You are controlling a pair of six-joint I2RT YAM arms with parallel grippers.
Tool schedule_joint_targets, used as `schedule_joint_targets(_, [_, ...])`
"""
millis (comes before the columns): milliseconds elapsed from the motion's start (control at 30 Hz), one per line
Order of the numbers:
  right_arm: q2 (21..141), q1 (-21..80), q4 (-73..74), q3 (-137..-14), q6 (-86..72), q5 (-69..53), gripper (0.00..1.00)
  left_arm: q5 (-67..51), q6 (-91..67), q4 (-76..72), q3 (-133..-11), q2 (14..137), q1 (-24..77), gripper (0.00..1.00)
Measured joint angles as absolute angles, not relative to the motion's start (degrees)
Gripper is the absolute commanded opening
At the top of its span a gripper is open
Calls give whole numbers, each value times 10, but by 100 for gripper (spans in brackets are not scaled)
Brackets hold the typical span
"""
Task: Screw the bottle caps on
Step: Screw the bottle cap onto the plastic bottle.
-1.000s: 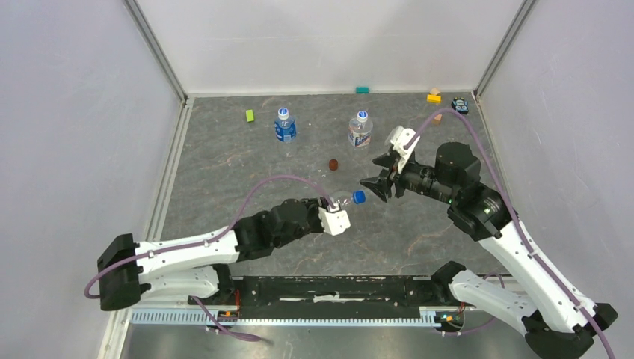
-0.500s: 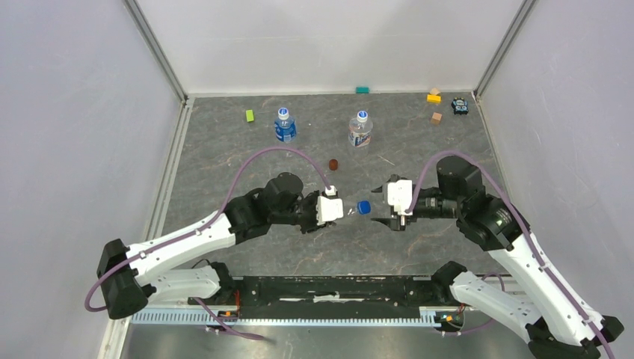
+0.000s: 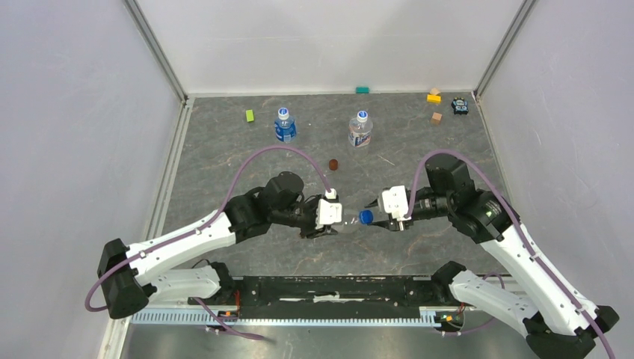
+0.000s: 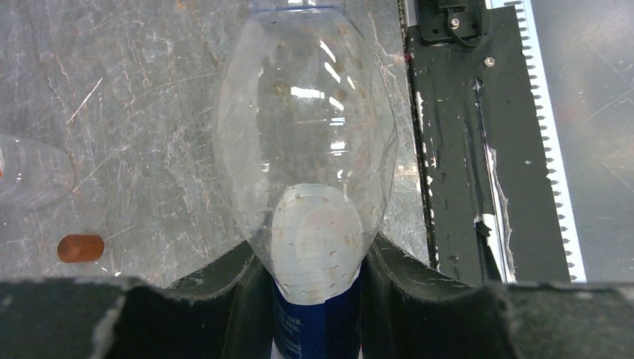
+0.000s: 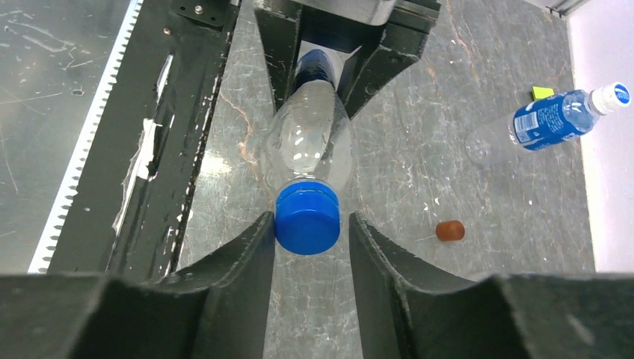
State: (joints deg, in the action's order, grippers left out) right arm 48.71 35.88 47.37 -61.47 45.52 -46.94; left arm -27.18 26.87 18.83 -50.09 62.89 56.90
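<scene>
My left gripper (image 3: 333, 218) is shut on a clear bottle (image 4: 306, 134) at its blue label and holds it level above the table, neck pointing right. A solid blue cap (image 5: 307, 219) sits on that neck. My right gripper (image 5: 308, 224) stands around the cap, jaws on either side: one finger touches it and a thin gap shows at the other. From above, the cap (image 3: 365, 217) lies between the two grippers. Two more bottles (image 3: 285, 125) (image 3: 360, 129) stand upright at the back, each with a whitish-blue cap on top.
A dark red-brown disc (image 3: 333, 164) lies behind the grippers. Small blocks sit at the back: green (image 3: 250, 115), teal (image 3: 362, 90), yellow (image 3: 434, 96), tan (image 3: 436, 117), beside a dark toy (image 3: 459, 105). The black base rail (image 3: 336, 288) runs along the near edge.
My right gripper swung down and toward the near edge to the blue cap, and its jaws narrowed around it. The left arm shifted, keeping the bottle in its grip.
</scene>
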Motion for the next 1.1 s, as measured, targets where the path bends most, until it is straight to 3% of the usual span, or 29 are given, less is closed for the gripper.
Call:
schedule_joint_targets(200, [490, 359, 479, -615, 459, -478, 6, -274, 268, 190, -501, 628, 567, 33])
schedule_joint_targets(267, [493, 359, 479, -615, 454, -479, 1, -274, 268, 194, -501, 628, 566, 33])
schedule_joint_targets(567, [525, 355, 410, -588, 273, -438, 0, -199, 266, 200, -491, 623, 570, 33])
schedule_joint_targets(833, [568, 352, 277, -491, -57, -353, 0, 69, 305, 140, -408, 619, 660, 31])
schedule_joint_targets(1100, [578, 344, 159, -390, -286, -279, 0, 362, 438, -48, -304, 667, 795, 29])
